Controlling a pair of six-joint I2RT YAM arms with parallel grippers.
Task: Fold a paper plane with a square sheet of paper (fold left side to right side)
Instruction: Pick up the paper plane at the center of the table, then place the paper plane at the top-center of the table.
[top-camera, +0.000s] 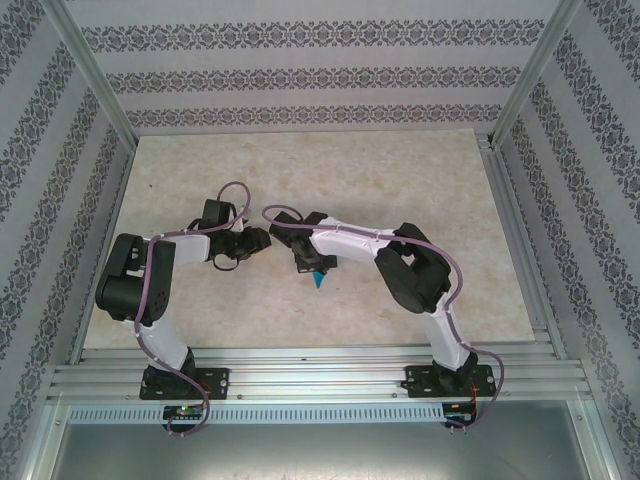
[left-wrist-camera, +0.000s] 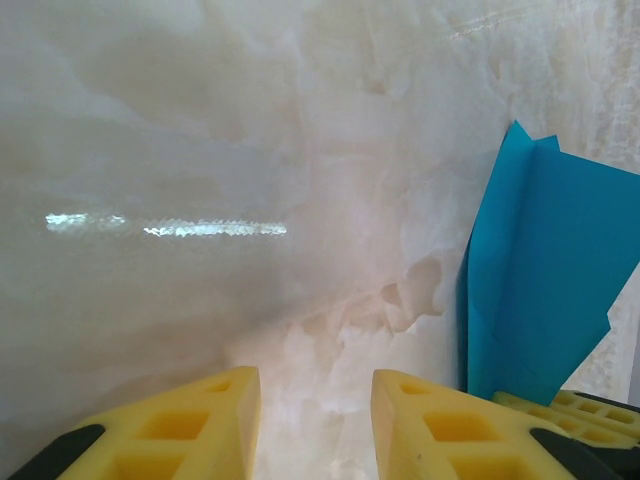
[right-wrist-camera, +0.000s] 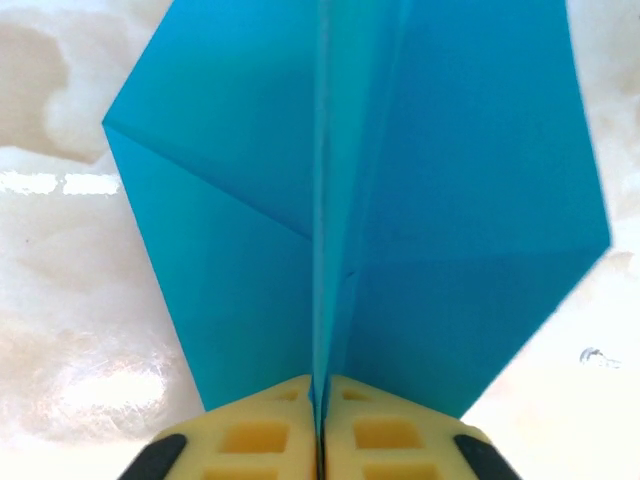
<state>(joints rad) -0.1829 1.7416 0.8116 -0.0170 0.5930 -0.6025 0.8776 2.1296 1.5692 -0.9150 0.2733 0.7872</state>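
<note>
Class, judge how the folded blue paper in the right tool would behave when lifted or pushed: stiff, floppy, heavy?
Probably very light: the paper plane is thin sheet. Its centre crease, pinched in the right tool, likely stiffens it; the spread wings may flop.

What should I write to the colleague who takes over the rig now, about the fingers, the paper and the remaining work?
Left gripper: fingers apart, nothing between them, over the table beside the paper.
Right gripper: fingers shut on the centre fold of the paper plane.
Done: the sheet is creased into a dart shape, with a wing spread to each side of the fold.
Left: probably only to set the plane down and release it; check the wings first.
</note>
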